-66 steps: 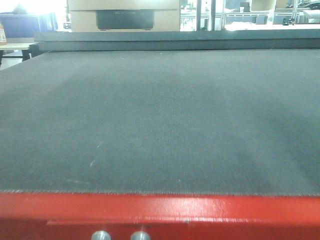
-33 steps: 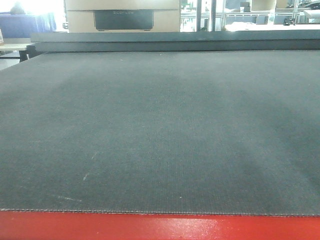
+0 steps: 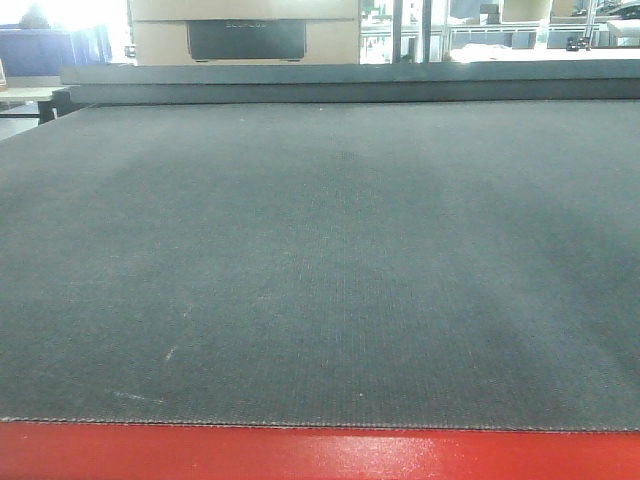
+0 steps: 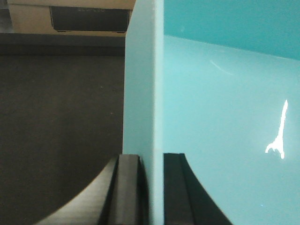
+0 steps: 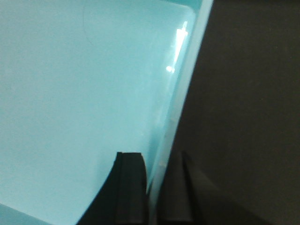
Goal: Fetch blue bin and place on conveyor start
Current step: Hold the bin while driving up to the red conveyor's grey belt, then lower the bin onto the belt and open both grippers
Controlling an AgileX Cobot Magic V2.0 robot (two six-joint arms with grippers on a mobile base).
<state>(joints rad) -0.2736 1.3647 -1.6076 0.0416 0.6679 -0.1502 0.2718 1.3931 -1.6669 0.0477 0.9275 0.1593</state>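
The conveyor start (image 3: 320, 250) is a wide charcoal-black belt with a red strip (image 3: 320, 455) along its near edge; it fills the front view. The blue bin is out of the front view. In the left wrist view my left gripper (image 4: 152, 161) is shut on the blue bin's (image 4: 225, 108) left wall, one finger inside, one outside, with dark belt below. In the right wrist view my right gripper (image 5: 154, 161) is shut on the blue bin's (image 5: 84, 93) right wall, one finger each side. The dark belt (image 5: 243, 103) lies under the outer finger.
A low dark ledge (image 3: 350, 80) crosses the belt's far end. Behind it stands a tan cardboard box (image 3: 245, 30) with a dark panel. Metal frames and shelving (image 3: 500, 25) fill the far right, and blue items (image 3: 55, 45) the far left.
The front view has crept forward since two seconds ago: the red strip sits lower in frame and the two metal bolts have dropped out of sight. Almost nothing moved in the last half second.
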